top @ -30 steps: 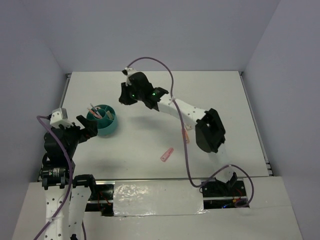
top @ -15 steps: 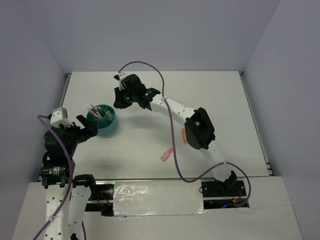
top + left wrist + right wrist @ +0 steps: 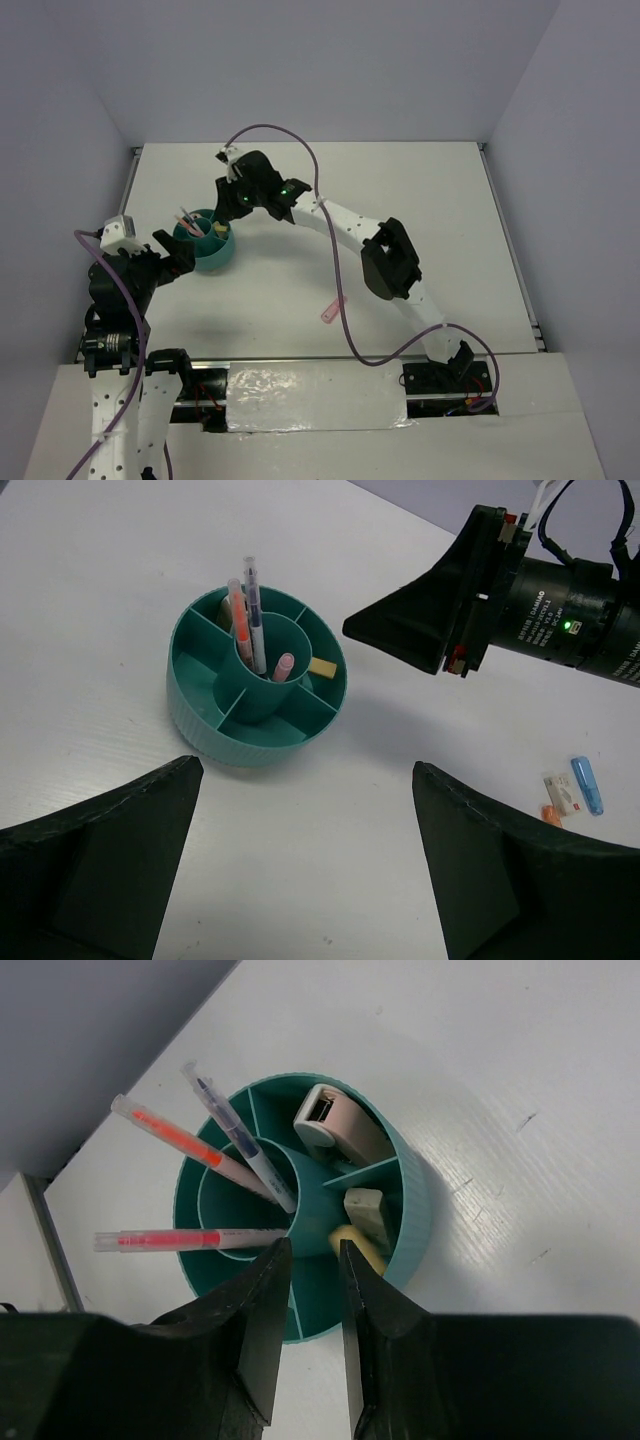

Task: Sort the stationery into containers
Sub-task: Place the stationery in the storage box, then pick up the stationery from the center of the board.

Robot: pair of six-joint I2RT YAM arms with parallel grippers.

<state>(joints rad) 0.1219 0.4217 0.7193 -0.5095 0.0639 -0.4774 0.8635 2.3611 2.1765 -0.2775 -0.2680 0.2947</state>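
Teal round plastic organiser [image 3: 214,262] sat near the desk's [image 3: 450,200] left edge. Right claw [image 3: 315,1247] hung above it, narrowly parted, empty. Left claw [image 3: 303,770] gaped wide beside it.

Overhead view looks down; both wrist views share the organiser [image 3: 213,260].

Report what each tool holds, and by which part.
Nothing is held. The left tool gapes empty; the right tool hangs over the teal organiser, its narrow gap bare.
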